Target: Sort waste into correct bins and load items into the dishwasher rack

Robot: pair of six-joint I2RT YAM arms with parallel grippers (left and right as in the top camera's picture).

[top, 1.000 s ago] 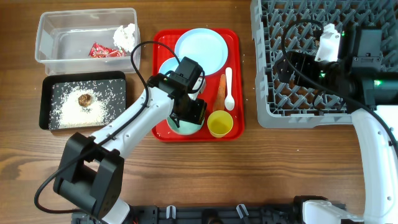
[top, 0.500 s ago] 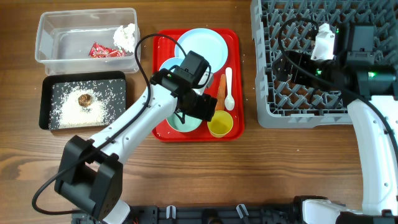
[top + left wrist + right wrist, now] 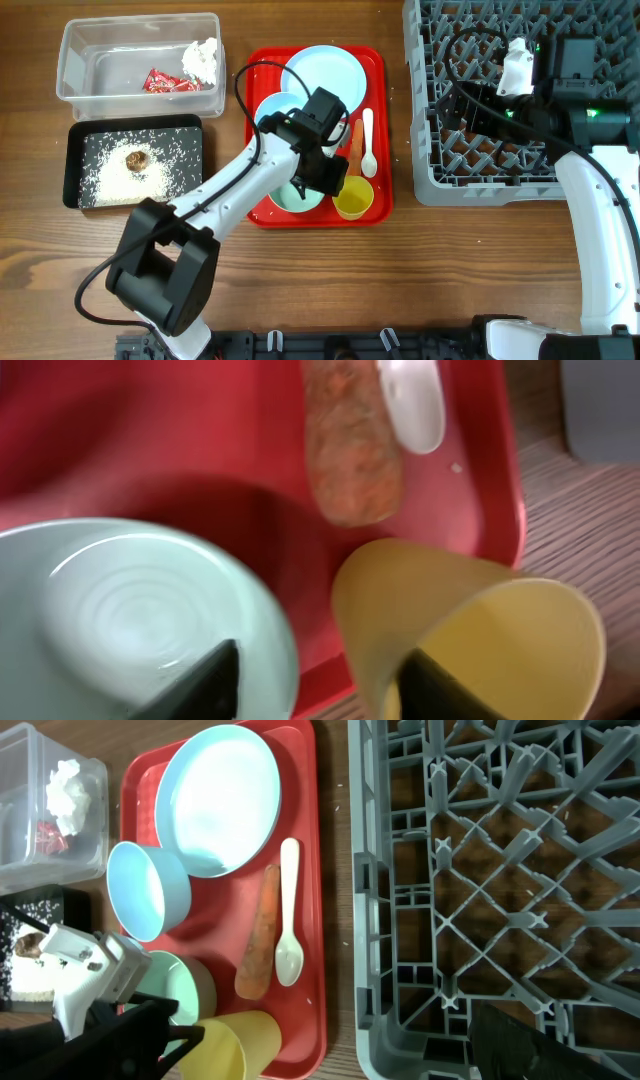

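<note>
Left gripper (image 3: 322, 682), jaws wide (nothing held), near stubby, rough orange carrot piece (image 3: 350, 445).

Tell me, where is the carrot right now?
In the overhead view, the carrot piece lies on the right side of the red tray, just left of the white spoon and above the yellow cup.
</note>
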